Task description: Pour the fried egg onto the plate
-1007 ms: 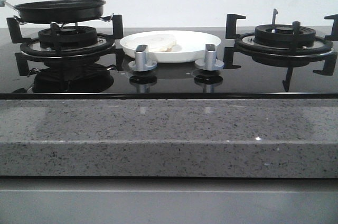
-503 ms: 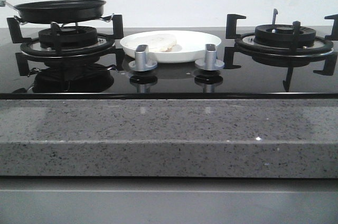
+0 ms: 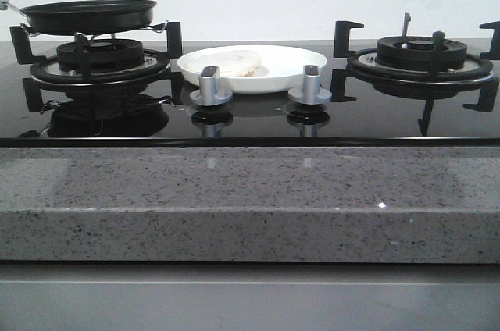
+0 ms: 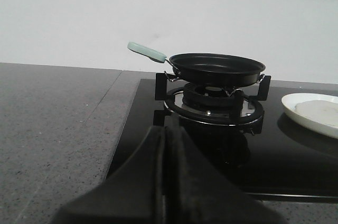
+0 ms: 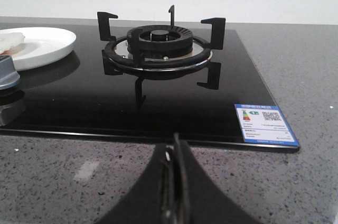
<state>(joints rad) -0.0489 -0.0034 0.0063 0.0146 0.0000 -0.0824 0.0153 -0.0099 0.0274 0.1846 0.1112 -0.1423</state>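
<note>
Now, line by line:

Fried egg (image 3: 229, 59): lies flat on the white plate, on the plate's left half as the front view shows it; pale cream, its front edge looks folded or doubled, though it is too small to be sure.
Plate (image 3: 293, 64): sits on the black glass hob (image 3: 375, 116) between the two burners, behind the two knobs; its right half is bare.
Frying pan (image 3: 87, 15): black, stands level on the left burner grate (image 3: 98, 62); its pale green handle (image 4: 146, 51) points away from the plate.
Right burner (image 3: 422, 56): carries nothing; black grate prongs stand up around it.
Knobs: two grey metal ones, left knob (image 3: 210, 86) and right knob (image 3: 309, 85), stand just in front of the plate and are mirrored in the glass.
Table (image 3: 250, 202): speckled grey stone, holds the hob set into it; a blue and white label (image 5: 265, 124) is stuck on the hob's near right corner.
Left hand (image 4: 165, 145): fingers pressed together with no gap, holding nothing, low over the table in front of the left burner, well apart from the pan.
Right hand (image 5: 174, 168): fingers closed against each other, empty, over the table's stone edge in front of the right burner.
Front view: neither hand shows in it.
</note>
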